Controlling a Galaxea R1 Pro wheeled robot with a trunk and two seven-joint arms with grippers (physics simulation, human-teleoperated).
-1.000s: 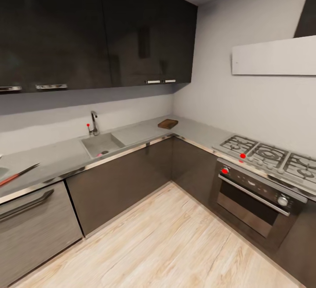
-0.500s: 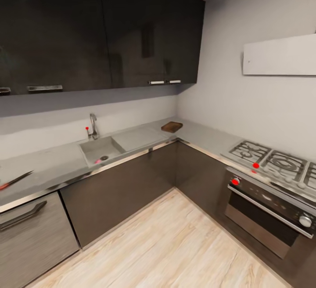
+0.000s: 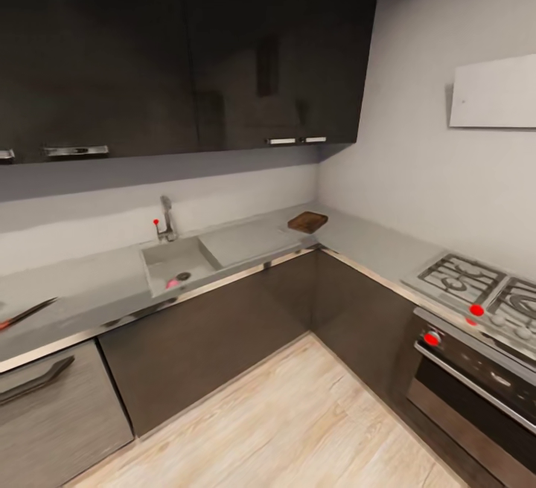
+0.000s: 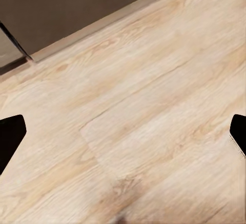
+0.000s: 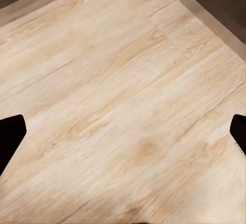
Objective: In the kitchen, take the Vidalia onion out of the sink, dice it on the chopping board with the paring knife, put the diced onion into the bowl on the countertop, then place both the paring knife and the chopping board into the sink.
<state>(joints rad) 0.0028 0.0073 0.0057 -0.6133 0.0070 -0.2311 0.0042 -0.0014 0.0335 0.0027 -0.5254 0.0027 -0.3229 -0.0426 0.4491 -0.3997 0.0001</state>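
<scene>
Across the room, the steel sink point(image 3: 165, 259) is set into the grey countertop point(image 3: 89, 287), with its tap point(image 3: 167, 219) behind it. A small pinkish thing, probably the Vidalia onion point(image 3: 172, 283), lies in the basin next to the drain. In the far corner of the worktop rests the brown chopping board point(image 3: 307, 222). The paring knife point(image 3: 26, 313) lies at the counter's left end. The bowl is out of view. My left gripper point(image 4: 123, 134) and my right gripper point(image 5: 123, 134) both hang open over the wooden floor, holding nothing.
Dark cabinet fronts point(image 3: 216, 324) run under the L-shaped counter and dark wall cabinets point(image 3: 186, 49) hang above. A gas hob and oven point(image 3: 476, 324) stand at the right. Light wood floor point(image 3: 298, 421) lies between me and the counter.
The whole head view has shifted: sink, board and hob sit further right in the picture, so the camera has turned left. No object has moved on the counter.
</scene>
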